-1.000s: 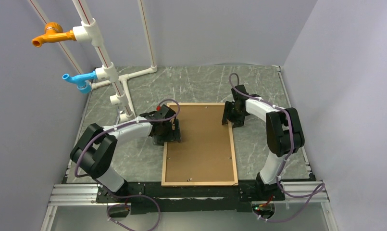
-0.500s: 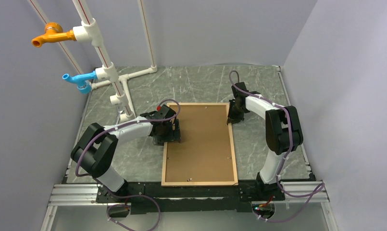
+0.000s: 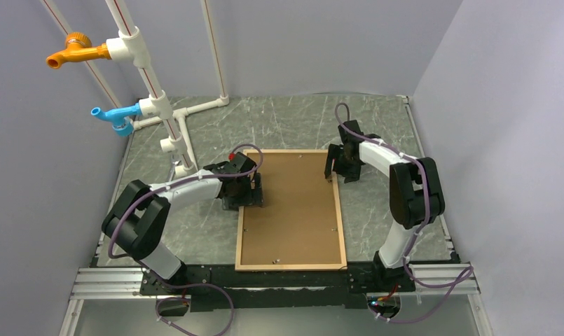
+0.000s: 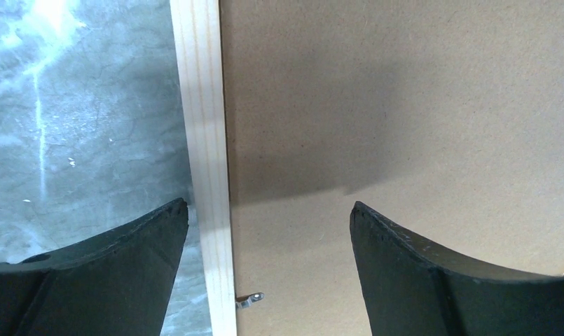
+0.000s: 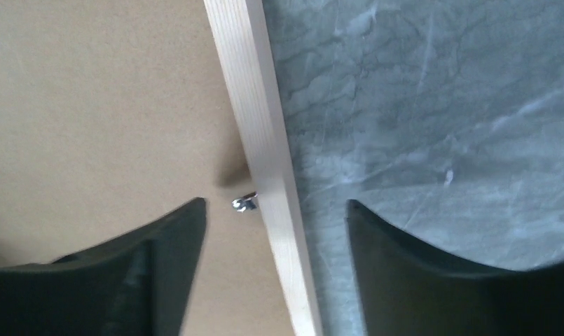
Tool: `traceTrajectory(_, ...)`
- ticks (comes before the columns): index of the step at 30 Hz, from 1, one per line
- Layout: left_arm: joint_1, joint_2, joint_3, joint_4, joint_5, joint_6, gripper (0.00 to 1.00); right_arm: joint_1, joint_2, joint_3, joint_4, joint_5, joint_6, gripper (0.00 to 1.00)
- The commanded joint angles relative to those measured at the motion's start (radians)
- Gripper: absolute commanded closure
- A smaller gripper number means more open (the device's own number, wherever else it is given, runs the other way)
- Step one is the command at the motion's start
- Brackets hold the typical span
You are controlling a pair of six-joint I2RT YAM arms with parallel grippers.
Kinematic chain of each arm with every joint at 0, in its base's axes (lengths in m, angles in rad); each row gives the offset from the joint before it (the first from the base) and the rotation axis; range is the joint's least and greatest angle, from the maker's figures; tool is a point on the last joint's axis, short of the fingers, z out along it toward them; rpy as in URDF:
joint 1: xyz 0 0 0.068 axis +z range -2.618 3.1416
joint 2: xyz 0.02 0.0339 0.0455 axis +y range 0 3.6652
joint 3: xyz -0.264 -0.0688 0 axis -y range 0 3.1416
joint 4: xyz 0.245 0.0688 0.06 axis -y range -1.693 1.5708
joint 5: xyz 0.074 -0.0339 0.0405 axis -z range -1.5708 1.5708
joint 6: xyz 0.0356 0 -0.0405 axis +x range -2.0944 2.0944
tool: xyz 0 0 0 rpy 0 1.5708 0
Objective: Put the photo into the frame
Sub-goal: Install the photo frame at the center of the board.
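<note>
Wooden frame [image 3: 291, 267] unmoved; right claw [image 5: 275, 203] has reopened.

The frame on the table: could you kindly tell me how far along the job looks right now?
Done: the frame lies face down with the brown backing board seated inside; no photo shows, so whether it is underneath is unclear. In hand: the left end effector and right end effector, both open, straddle opposite side rails, the right by a metal tab. Left, probably: securing the tabs.
</note>
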Motion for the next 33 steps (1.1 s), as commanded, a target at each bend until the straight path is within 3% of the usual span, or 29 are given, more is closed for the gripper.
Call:
traceTrajectory(1,-0.003,-0.044,0.039,-0.012,-0.048,0.051,0.11,-0.002,-0.122,-0.001,-0.001,-0.014,0.005,0.17)
traceTrajectory(3,-0.001,-0.034,0.062,-0.017,-0.062,0.065,0.11,-0.006,-0.149,-0.008,-0.002,-0.035,0.011,0.05)
traceTrajectory(5,0.003,-0.013,0.095,-0.026,-0.076,0.081,0.11,-0.008,-0.179,-0.026,0.008,-0.06,0.024,0.01)
traceTrajectory(18,0.08,0.238,0.376,-0.152,-0.132,0.149,0.15,-0.013,-0.184,-0.121,0.089,-0.152,0.049,0.0)
traceTrajectory(25,0.119,0.319,0.43,-0.163,-0.14,0.176,0.18,-0.013,-0.156,-0.133,0.116,-0.176,0.049,0.01)
traceTrajectory(33,0.133,0.353,0.446,-0.151,-0.119,0.207,0.33,-0.013,-0.143,-0.134,0.127,-0.187,0.049,0.01)
